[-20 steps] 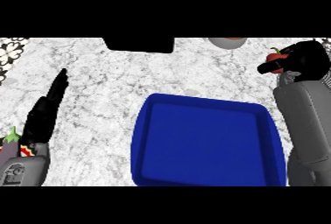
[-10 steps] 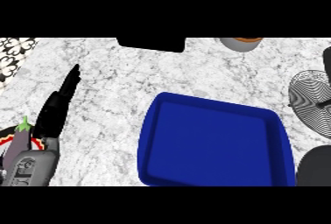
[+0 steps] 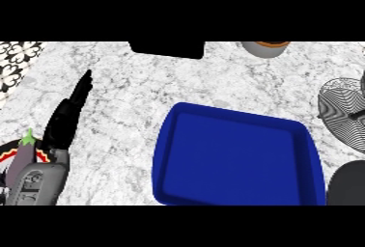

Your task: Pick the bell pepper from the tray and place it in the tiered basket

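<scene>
Marble desk (image 3: 143,96): blue tray (image 3: 235,159) now bare, left robot hand (image 3: 68,113) resting left of it with fingers straight, wire basket (image 3: 345,113) at its right, pepper and right robot hand gone from view, likely mid-transfer.

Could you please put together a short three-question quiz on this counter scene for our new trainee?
1. True or false: the blue tray holds a bell pepper.
2. Which hand shows in the head view, and how are its fingers?
3. What lies at the left edge, beside the forearm: A) an eggplant, B) a lemon, C) a spoon?

Key
1. False; nothing shows in the tray.
2. The left hand, fingers straight, pointing up the counter.
3. A, the eggplant.
</scene>
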